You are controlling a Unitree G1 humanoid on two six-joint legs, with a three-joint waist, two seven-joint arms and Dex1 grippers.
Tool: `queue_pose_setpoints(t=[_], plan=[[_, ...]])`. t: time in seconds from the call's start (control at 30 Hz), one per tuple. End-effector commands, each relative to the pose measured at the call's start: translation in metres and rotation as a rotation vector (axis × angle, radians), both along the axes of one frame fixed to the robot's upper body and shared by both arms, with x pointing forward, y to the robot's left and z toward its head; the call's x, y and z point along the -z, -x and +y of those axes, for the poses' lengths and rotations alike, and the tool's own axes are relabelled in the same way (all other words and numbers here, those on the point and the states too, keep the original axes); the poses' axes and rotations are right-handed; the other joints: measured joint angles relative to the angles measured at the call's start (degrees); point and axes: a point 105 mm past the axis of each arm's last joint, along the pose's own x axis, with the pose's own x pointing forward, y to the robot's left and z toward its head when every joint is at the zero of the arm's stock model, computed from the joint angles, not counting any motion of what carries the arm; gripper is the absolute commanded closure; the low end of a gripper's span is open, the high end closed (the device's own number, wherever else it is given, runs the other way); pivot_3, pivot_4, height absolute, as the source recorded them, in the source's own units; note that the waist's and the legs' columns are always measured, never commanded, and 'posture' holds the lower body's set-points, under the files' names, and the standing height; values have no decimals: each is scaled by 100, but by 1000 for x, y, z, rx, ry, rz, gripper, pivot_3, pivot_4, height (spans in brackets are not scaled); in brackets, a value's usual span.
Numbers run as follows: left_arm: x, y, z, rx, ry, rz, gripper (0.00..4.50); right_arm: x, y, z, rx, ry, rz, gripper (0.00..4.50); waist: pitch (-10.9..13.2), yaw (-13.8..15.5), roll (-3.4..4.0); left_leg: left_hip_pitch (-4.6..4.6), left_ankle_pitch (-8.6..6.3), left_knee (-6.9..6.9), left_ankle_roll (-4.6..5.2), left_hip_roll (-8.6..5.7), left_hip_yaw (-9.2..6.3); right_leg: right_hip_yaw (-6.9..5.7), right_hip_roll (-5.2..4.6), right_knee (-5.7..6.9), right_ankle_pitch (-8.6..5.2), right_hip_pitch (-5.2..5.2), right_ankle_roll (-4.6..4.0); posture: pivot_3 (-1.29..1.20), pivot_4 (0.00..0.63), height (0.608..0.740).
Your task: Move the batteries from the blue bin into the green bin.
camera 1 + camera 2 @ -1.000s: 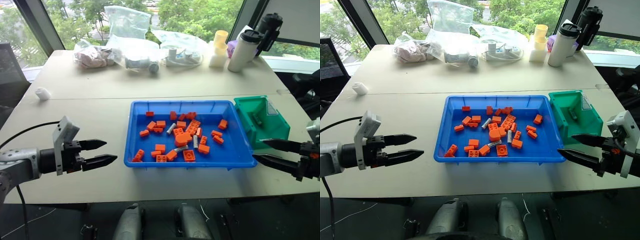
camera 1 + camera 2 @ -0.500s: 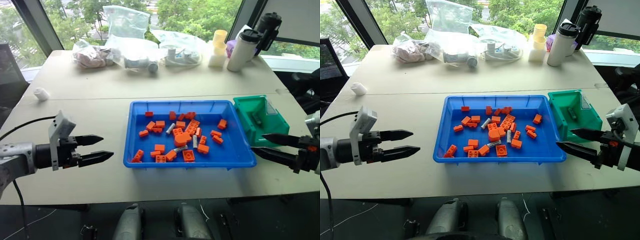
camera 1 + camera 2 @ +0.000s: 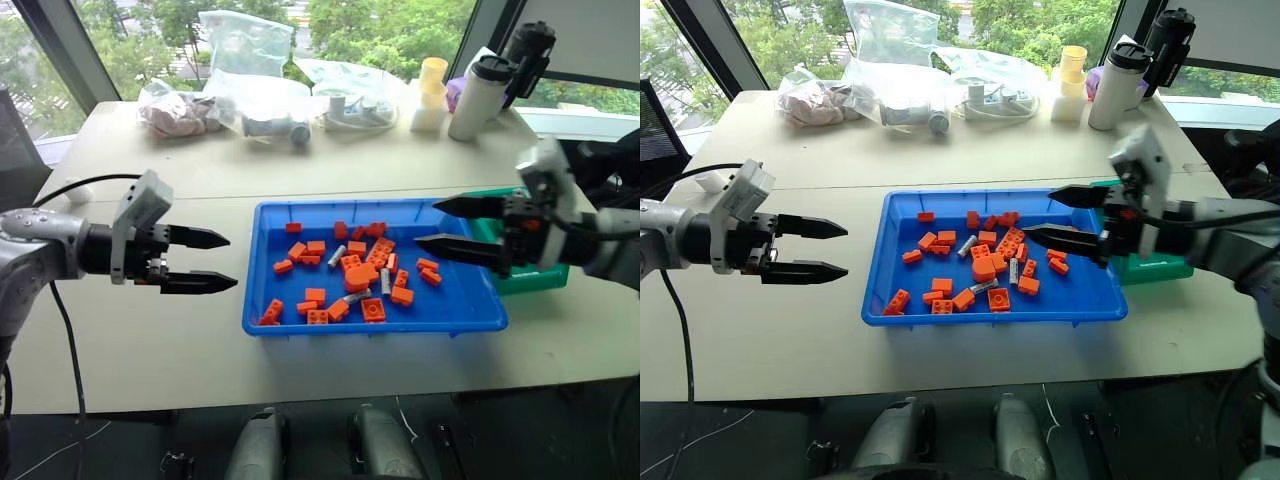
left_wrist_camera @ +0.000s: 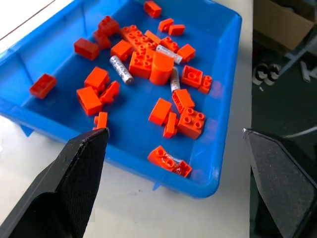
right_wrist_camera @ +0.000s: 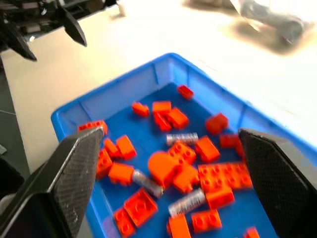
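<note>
Blue bin sits nearest me on the counter, full of scattered orange bricks with the batteries lying loose among them near the middle; I count about three. My left hand hovers just off the bin's left wall, over bare counter, fingers spread wide, nothing held. My right hand reaches in over the bin's right end, fingers also wide apart and empty, above the bricks. Green bin is just beside the blue bin's right wall, mostly hidden behind my right hand, so I can't tell its contents.

Left wrist view gives me the batteries clearest, silver cylinders beside a rounded orange block. Right wrist view shows them too, plus the left hand past the bin's far corner.

Further back: clear plastic bags, a white tumbler, a black bottle, stacked cream cups, and a small white object at the counter's left edge.
</note>
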Motion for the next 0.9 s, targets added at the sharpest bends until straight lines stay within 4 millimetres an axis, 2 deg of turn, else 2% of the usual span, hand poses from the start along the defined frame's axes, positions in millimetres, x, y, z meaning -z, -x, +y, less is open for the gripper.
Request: queue_pose_setpoints(t=[0.03, 0.1, 0.2, 0.27, 0.37, 0.47, 0.63, 0.9], plan=[[-8, -9, -1, 0, 4, -58, 0, 11, -24, 25, 0, 53, -18, 20, -1, 16, 0, -34, 1, 8, -1, -2, -4, -3, -1, 4, 1, -29, 2, 0, 150, 740], [-10, -12, -2, -16, 17, -76, 0, 21, -32, 42, -25, 82, -12, 20, -2, 29, -2, -91, 10, 22, -15, -7, -3, -3, -6, 21, 3, -87, 6, 0, 150, 740], [-8, -8, 0, -52, 33, -78, 0, 49, -56, 62, 4, 179, -3, 20, -2, -4, -2, -170, 17, 89, -27, -8, -7, -12, -14, 86, 4, -157, 8, 0, 150, 740], [-6, -4, 0, -67, 39, -73, 0, 60, -66, 66, 23, 233, -13, 20, -1, -3, -2, -171, 10, 95, -14, -11, 3, -12, -22, 83, 4, -157, 8, 0, 150, 740], [-3, 1, 0, -88, 53, -72, 0, 65, -78, 71, 75, 244, 1, 20, -1, 2, -3, -166, 7, 110, -9, -12, 3, -13, -24, 85, 5, -152, 10, 0, 150, 740], [3, 6, -1, -112, 63, -67, 0, 70, -80, 75, 71, 286, 1, 20, -1, 25, -2, -158, 11, 110, -15, -11, -4, -17, -22, 95, 7, -147, 12, 0, 150, 740], [8, 10, -6, -143, 104, -66, 0, 86, -81, 70, 77, 383, 10, 20, -2, 18, -4, -158, 11, 110, -15, -10, -11, -20, -21, 94, 7, -146, 12, 0, 150, 740], [13, 11, -10, -171, 131, -73, 0, 99, -75, 65, 52, 455, 47, 20, -2, 7, -4, -157, 11, 109, -15, -10, -11, -21, -21, 95, 7, -146, 12, 0, 150, 740]])
